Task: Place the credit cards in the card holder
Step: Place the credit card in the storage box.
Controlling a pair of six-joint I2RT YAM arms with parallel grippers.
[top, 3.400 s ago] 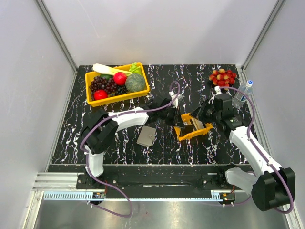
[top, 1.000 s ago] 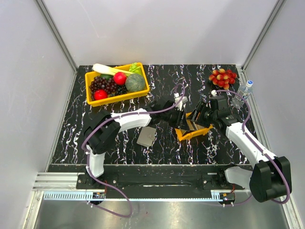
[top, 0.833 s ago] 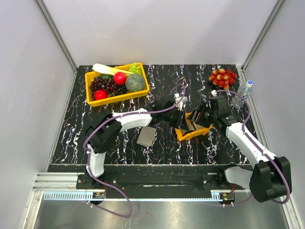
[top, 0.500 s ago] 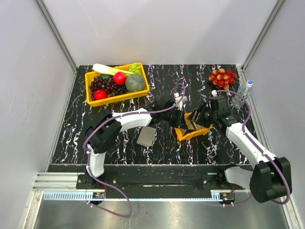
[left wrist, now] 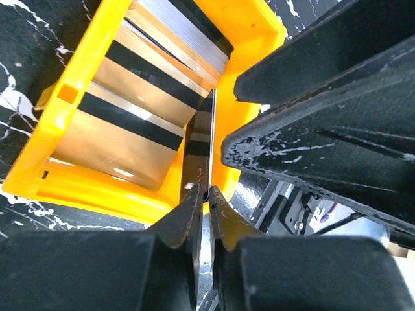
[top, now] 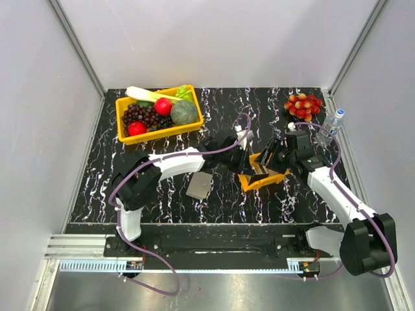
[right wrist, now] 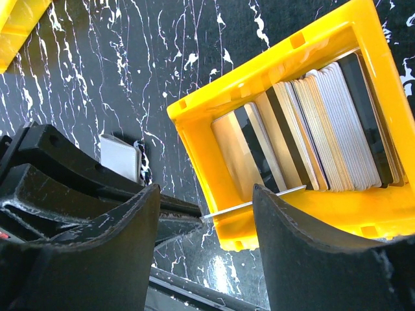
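Overhead, you have both arms reaching to the tray (top: 259, 182) at mid-table: the left gripper (top: 249, 162) is at its left side and the right gripper (top: 277, 155) at its far right corner. You cannot read either set of fingers from up here. The holder (top: 200, 185) lies flat on the table (top: 162, 207), left of the tray and apart from it, near the left forearm. A yellow bin (top: 123, 107) of produce sits at the far left corner. Left wrist view: your left fingers (left wrist: 185, 217) are pressed together on one card (left wrist: 198, 146), pinching its near edge. The card stands edge-on and reaches over the tray's wall. The other cards (left wrist: 130, 97) lean stacked inside the tray. Right wrist view: your right fingers (right wrist: 91, 253) are spread wide, and the tray's near corner shows in the gap between them. You cannot tell whether they touch the tray. The pinched card shows as a thin line across the tray's near wall, and the holder lies beyond on the table.
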